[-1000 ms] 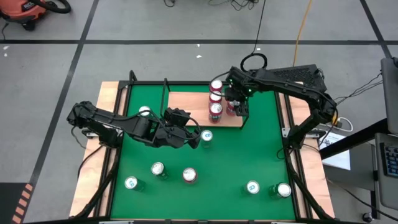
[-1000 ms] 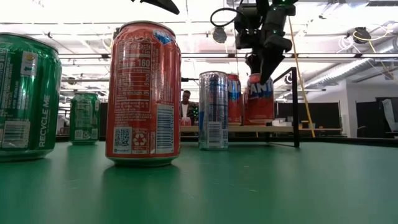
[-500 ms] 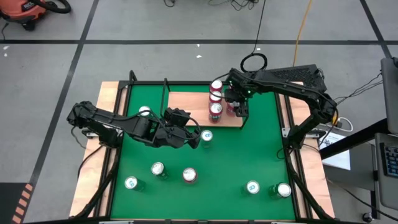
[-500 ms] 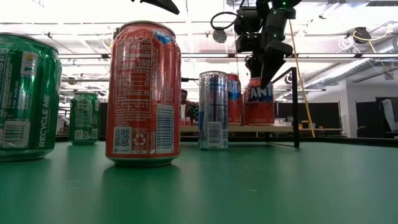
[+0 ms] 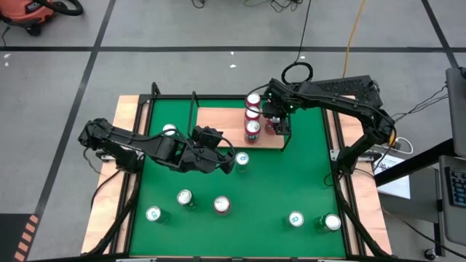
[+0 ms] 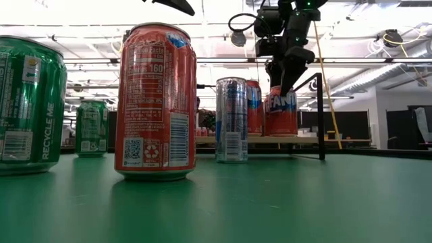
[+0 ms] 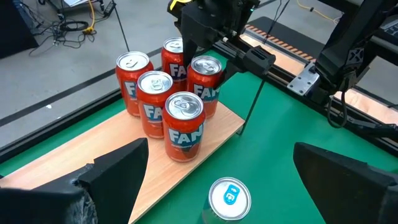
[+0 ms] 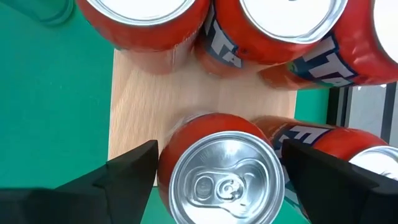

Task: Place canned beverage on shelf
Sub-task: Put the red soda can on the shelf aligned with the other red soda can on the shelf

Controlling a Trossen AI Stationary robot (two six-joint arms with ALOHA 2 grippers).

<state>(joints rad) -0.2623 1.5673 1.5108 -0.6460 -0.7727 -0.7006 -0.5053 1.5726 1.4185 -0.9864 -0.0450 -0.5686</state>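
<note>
On the shelf (image 7: 149, 155), which lies at the table's (image 5: 291, 182) far edge, 5 orange cans (image 7: 184, 126) stand clustered at its right end. The right gripper (image 8: 214, 180) is down around one can there, fingers spread wide, not touching. The left gripper (image 7: 217, 186) waits mid-table, wide open, near a blue-topped can (image 7: 228, 198).

Right hand (image 5: 277, 125) open, pointing down; left hand (image 5: 227, 160) open.

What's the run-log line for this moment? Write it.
right gripper: open, around orange can standing on shelf | left gripper: open, beside blue-topped can
</note>
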